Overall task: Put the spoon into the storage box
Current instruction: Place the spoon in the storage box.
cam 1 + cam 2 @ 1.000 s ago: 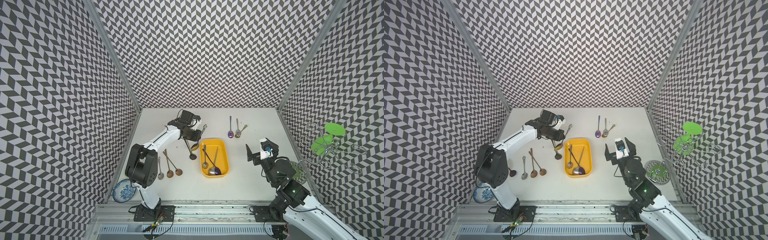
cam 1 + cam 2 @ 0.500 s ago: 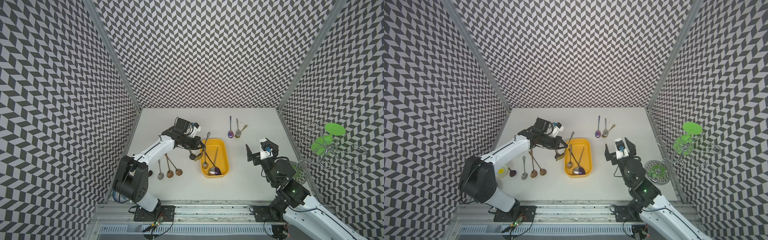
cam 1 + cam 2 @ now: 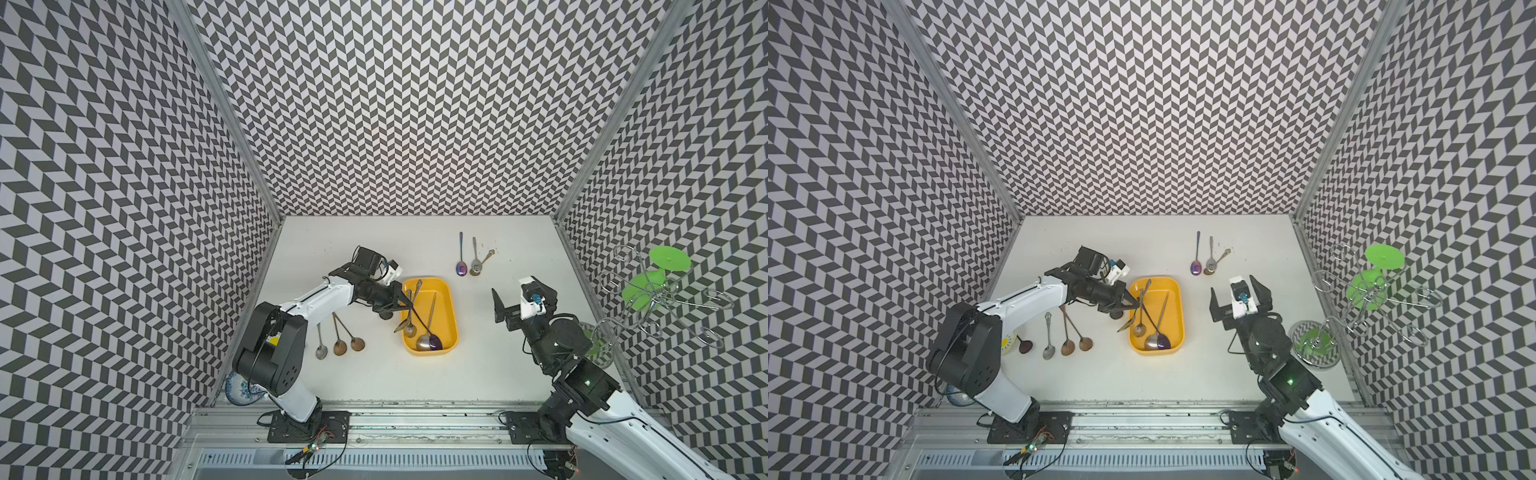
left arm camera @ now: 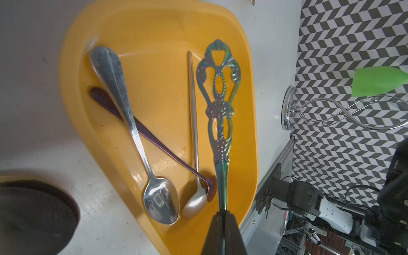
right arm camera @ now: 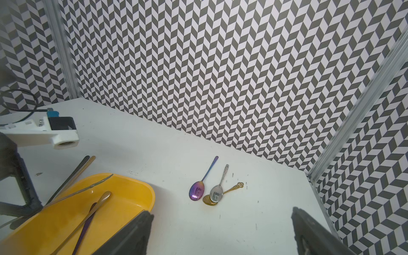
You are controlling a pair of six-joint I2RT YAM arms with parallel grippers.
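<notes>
The yellow storage box lies mid-table with three spoons in it. My left gripper is shut on the neck of an ornate iridescent spoon. It hangs over the box's left side, the pierced handle pointing away over the box floor. The held spoon's bowl end is hidden in the left wrist view. My right gripper stands open and empty, to the right of the box.
Three small spoons lie at the back right. Several more spoons lie left of the box, by my left arm. A wire rack with green discs stands at the right wall. A blue-patterned bowl sits front left.
My left arm has moved toward the front of the table with the ornate spoon, from the box's back left corner to over its left side. The right arm has not moved.
</notes>
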